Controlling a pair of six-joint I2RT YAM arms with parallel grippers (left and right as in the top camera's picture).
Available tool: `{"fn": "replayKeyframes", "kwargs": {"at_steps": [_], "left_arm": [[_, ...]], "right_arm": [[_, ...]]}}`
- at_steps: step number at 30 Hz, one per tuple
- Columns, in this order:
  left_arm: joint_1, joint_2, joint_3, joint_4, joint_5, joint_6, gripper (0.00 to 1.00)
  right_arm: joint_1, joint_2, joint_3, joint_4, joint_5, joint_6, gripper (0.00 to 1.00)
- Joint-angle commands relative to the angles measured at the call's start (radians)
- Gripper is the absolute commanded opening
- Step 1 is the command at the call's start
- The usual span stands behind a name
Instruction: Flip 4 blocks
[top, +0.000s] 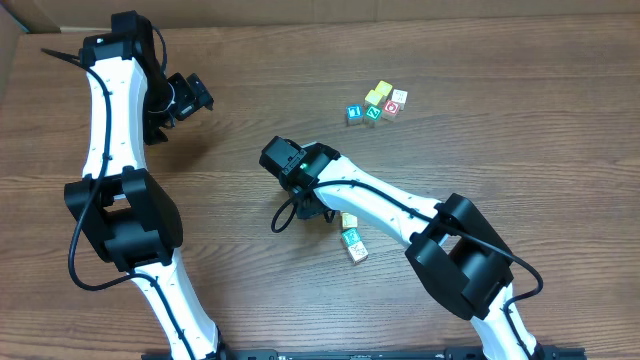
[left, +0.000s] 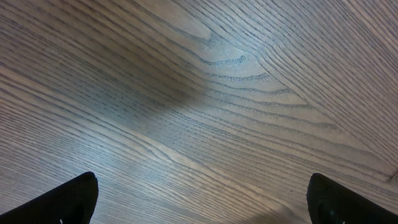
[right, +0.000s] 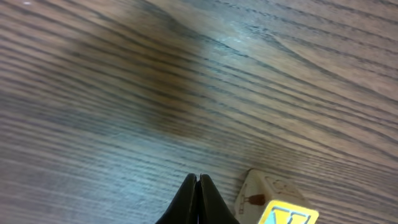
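Clenched to a point, the right claw (right: 198, 198) hangs low over the bench (right: 124, 93) just beside a cream-sided block (right: 258, 196) with a yellow top, probably so the tip can nudge it over rather than pinch it. Well apart, the left claw (top: 188, 96) stands released, seemingly to leave room; more blocks (top: 376, 104) sit clustered at the far side.

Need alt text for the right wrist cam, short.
The right gripper, shut and empty, pokes in at the bottom edge over a wood-grain table. Just right of its tips, not touching them, sits a cream block with a yellow printed face at its lower corner, both cropped by the frame.
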Motion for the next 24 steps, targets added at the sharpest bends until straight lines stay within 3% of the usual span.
{"fn": "replayKeyframes", "kwargs": {"at_steps": [1, 24], "left_arm": [[-0.008, -0.009, -0.003, 0.003, -0.003, 0.008, 1.0], [-0.008, -0.009, -0.003, 0.003, -0.003, 0.008, 1.0]], "right_arm": [[-0.012, -0.001, 0.005, -0.017, 0.028, 0.011, 0.04], [-0.013, 0.002, -0.017, -0.09, 0.029, 0.002, 0.04]]}}
